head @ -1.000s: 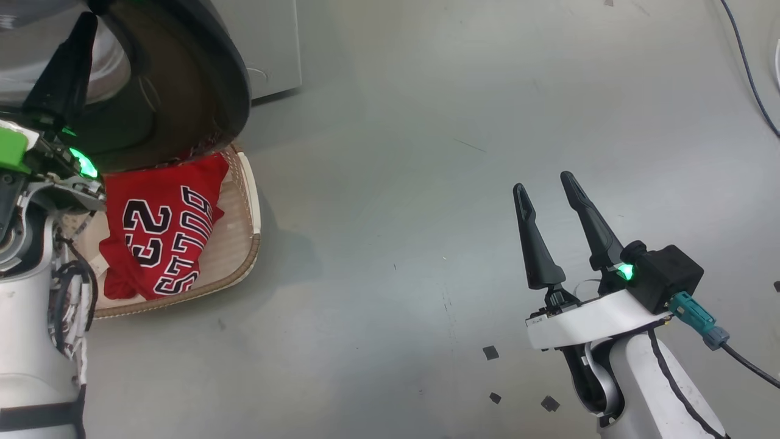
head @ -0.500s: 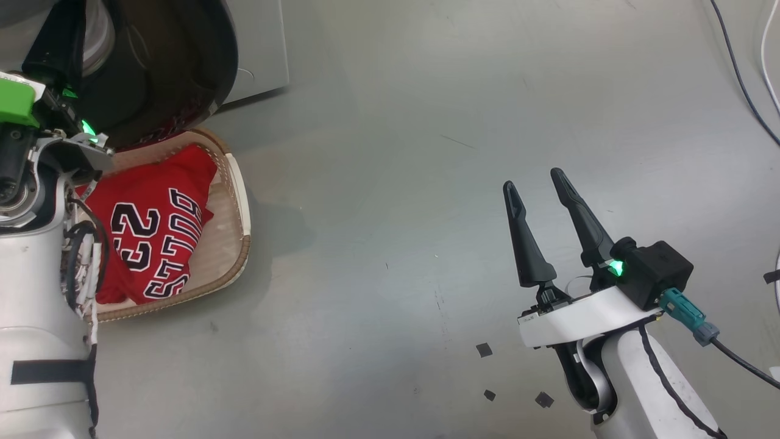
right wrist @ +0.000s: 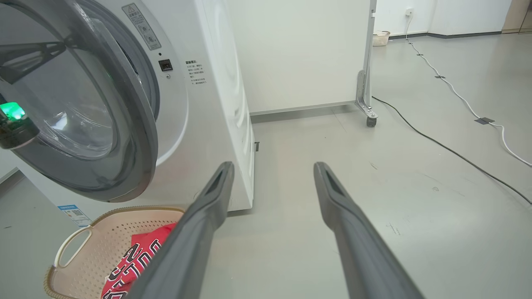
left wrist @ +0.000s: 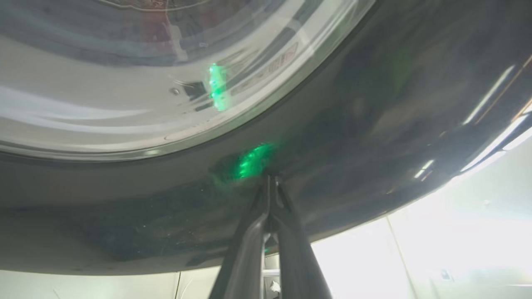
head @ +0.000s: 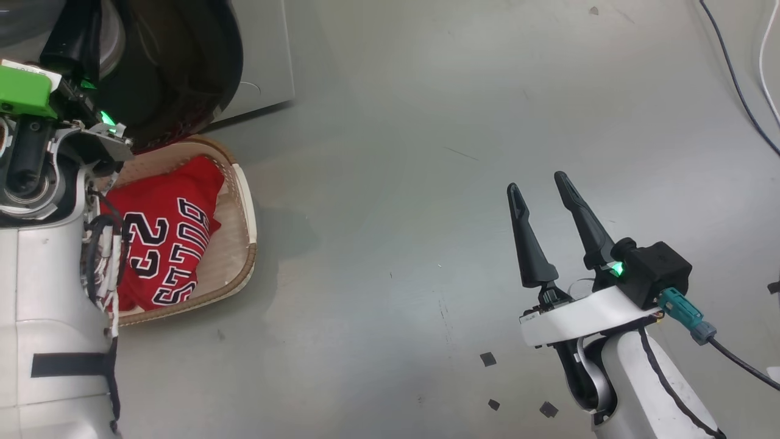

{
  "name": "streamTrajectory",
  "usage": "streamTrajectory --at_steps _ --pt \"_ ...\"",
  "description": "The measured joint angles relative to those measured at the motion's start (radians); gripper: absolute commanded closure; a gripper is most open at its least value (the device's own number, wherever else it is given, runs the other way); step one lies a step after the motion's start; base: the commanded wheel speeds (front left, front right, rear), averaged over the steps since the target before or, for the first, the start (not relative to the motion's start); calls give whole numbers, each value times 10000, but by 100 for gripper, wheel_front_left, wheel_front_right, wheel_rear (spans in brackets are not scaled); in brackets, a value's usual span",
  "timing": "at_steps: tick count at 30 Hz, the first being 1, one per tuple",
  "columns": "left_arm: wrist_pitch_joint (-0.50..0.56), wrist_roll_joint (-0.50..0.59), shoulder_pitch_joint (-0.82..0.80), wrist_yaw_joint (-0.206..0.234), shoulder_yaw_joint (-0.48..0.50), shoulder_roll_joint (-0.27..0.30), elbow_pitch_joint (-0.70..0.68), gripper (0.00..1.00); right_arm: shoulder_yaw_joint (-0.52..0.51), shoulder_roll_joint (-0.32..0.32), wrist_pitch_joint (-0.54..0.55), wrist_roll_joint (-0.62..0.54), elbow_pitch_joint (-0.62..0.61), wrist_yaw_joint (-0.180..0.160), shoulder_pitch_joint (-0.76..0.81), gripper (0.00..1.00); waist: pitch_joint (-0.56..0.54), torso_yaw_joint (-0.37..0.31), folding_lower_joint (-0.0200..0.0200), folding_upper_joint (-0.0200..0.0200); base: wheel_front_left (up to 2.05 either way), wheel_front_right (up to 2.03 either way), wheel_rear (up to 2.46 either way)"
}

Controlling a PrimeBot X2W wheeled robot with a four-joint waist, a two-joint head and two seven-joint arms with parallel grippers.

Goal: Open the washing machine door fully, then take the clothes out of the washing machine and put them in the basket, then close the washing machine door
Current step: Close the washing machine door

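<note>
The washing machine door [head: 195,79] stands partly open over the basket's far end, its black rim glossy. My left gripper [left wrist: 269,179] is shut, its tips pressed on the door's black rim [left wrist: 353,124] just below the glass bowl [left wrist: 124,83]. Its dark fingers [head: 79,27] rise at the head view's top left. The cream basket [head: 244,201] sits on the floor below the door, with the red lettered clothes [head: 164,238] inside. The white washing machine [right wrist: 208,104], door [right wrist: 139,137], basket [right wrist: 79,253] and clothes [right wrist: 139,253] show left of my right gripper [right wrist: 272,168]. My right gripper [head: 537,181] hangs open over bare floor.
Cables [right wrist: 440,143] run across the grey floor on the right. A white partition on a caster [right wrist: 369,120] stands behind the machine. Small black tape squares [head: 489,358] lie near my right arm. Open floor stretches between the basket and my right gripper.
The head camera has shifted a little. My left wrist has risen against the door, and the door's rim now covers less of the basket. The right gripper stays open in place.
</note>
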Motion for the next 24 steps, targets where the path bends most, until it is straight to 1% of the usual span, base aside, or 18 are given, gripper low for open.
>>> streamTrajectory --at_steps 6,11,17,21,22,23,24 --pt "-59 -364 703 0 368 -136 -541 100 -123 2 0 -251 98 -6 12 0 -136 351 0 0 0 0 0" --pt "-84 -322 1797 0 364 -169 -938 100 -359 2 0 -522 219 -12 40 0 -278 726 0 0 0 0 0" --pt "-192 -349 3033 0 395 -474 -1513 100 -694 -82 0 -652 345 -44 258 0 -519 1238 0 0 0 0 0" --pt "-192 -541 3610 0 401 -589 -1774 100 -819 -150 0 -679 420 -77 373 0 -674 1508 0 0 0 0 0" --pt "-192 -773 4045 0 351 -614 -1979 100 -867 -159 0 -746 476 -77 448 0 -792 1685 0 -1 0 0 0" --pt "-192 -773 4045 0 351 -614 -1979 100 -867 -159 0 -746 476 -77 448 0 -792 1685 0 -1 0 0 0" --pt "-192 -773 4442 0 259 -625 -2080 100 -940 -165 0 -752 493 -81 491 0 -909 1863 0 0 0 0 0"
